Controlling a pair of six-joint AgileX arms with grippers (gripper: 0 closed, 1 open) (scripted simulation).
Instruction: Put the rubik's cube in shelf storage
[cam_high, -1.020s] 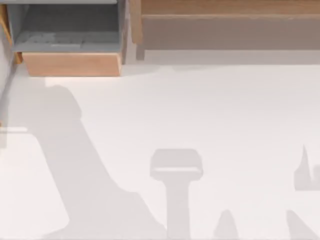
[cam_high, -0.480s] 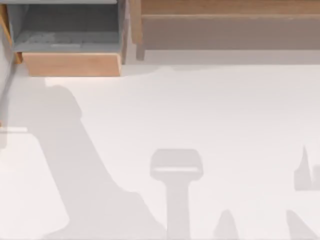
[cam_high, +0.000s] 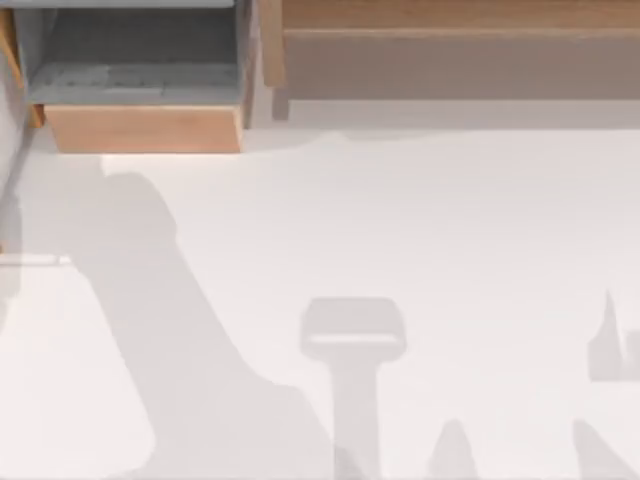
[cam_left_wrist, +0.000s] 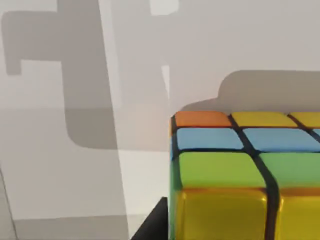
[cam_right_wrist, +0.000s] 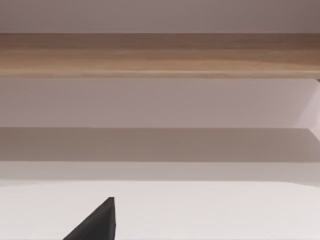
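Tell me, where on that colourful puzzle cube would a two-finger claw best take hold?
Probably on two opposite flat sides of the rubik's cube, coming down from above. In the left wrist view its faces look flat and square-edged, with its tiled top facing the camera, so parallel fingers should seat evenly on them. A dark fingertip shows beside one side of it.

A flat white matte tabletop (cam_high: 420, 230) spreads below, crossed by clear-edged grey shadows (cam_high: 190, 350). At its far left edge stands a grey-lined box with a light wood front (cam_high: 145, 128). Lighting is directional.
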